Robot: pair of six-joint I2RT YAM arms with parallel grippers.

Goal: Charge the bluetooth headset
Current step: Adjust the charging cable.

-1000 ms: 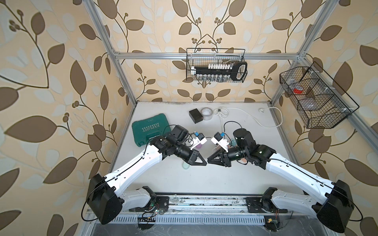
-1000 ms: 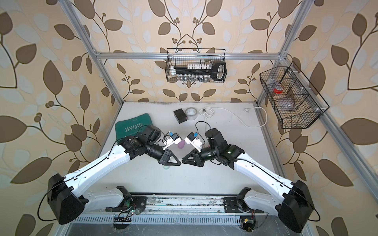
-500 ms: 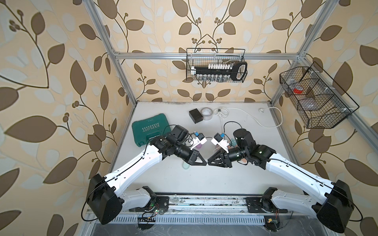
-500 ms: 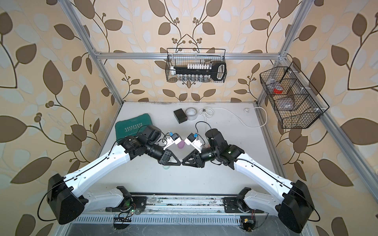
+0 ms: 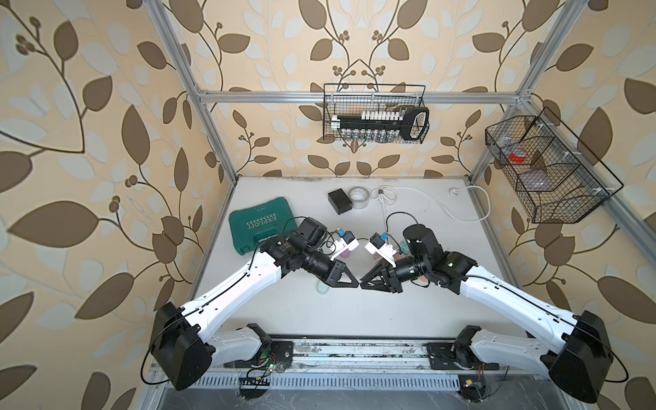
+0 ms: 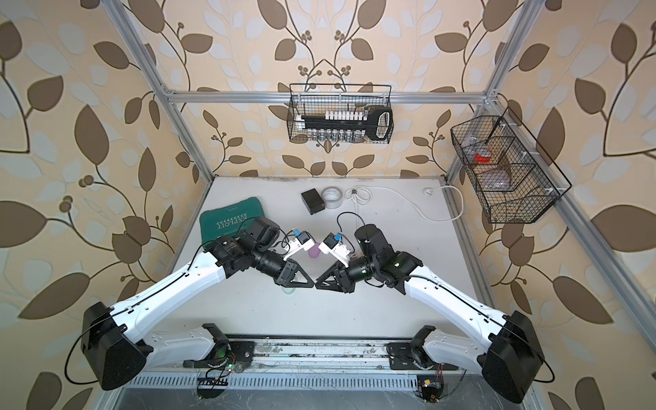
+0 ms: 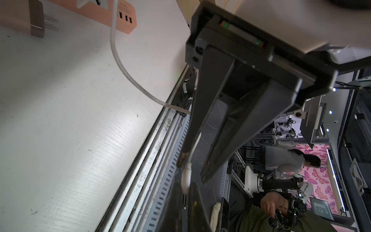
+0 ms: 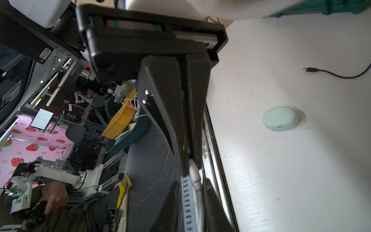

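Table (image 5: pixel 284 319) with green toolbox (image 5: pixel 261 227) on its left side, lid lettered "EXPLOIT". The two arms meet over mid-table, gripper tips almost touching. Pink strip (image 7: pixel 100 14): small print beside its three USB ports, too fine to read. Mint case (image 8: pixel 280 118) of the headset lies flat on the table beneath the left gripper (image 5: pixel 357 284), clear of both sets of jaws. White cable (image 7: pixel 140 88) passes over the strip. The left jaws are closed on the plug itself, and the right gripper (image 5: pixel 362 284) is still open around the cable just behind it.
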